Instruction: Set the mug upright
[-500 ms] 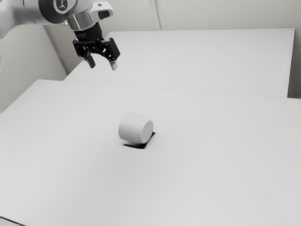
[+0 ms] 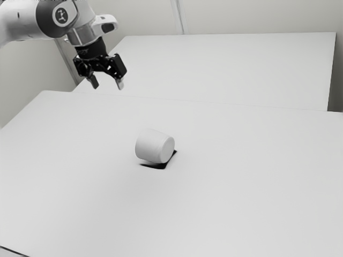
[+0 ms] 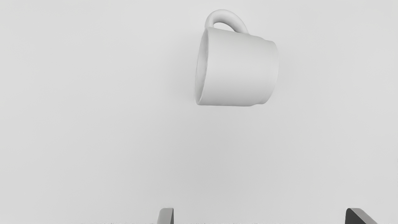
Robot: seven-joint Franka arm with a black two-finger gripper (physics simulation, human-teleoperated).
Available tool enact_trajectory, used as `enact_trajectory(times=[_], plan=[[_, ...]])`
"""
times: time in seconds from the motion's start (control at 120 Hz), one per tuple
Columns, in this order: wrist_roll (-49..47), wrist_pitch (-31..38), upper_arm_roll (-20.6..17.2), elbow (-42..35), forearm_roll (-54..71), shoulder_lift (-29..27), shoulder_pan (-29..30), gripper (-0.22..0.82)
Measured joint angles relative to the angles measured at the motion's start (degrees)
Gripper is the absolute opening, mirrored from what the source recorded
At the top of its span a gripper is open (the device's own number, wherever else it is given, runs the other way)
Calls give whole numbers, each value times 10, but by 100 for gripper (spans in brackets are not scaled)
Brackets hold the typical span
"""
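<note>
Mug (image 2: 152, 145) lying on its side on the worktop (image 2: 241, 182), not upright. Worktop: broad, white; far edge runs across the exterior view, with a corner at the exterior view's left. Beyond that edge, a second flat white surface (image 2: 225, 64). Arm (image 2: 24, 21), white with dark parts, enters from the exterior view's upper left. Pincer (image 2: 106, 85), black, points downward; in the exterior view it appears by the worktop's far edge, near that corner. Its fingers stand wide apart, nothing held between them, well clear of the mug.

Mug position: inward from the far edge, well apart from it, roughly midway across the worktop in the exterior view. Plain white, tapering toward the base. Mouth (image 3: 201, 70) faces the exterior view's left; base (image 2: 168, 150) faces the exterior view's right and somewhat toward the camera. Handle (image 3: 228, 18), a single loop, is on the mug's side turned away from the pincer's fingertips. Dark patch (image 2: 154, 166) on the worktop along the mug's underside; shadow or object, cannot tell.
</note>
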Motion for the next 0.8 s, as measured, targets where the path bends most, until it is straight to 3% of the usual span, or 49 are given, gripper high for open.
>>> enact_trajectory(times=[0.333,0.558,0.8], plan=[[51,63,47,-81,-97,27,28,60],[153,143,78,-126,-181,55,31,60],[282,176,102,-133,-282,116,19,60]])
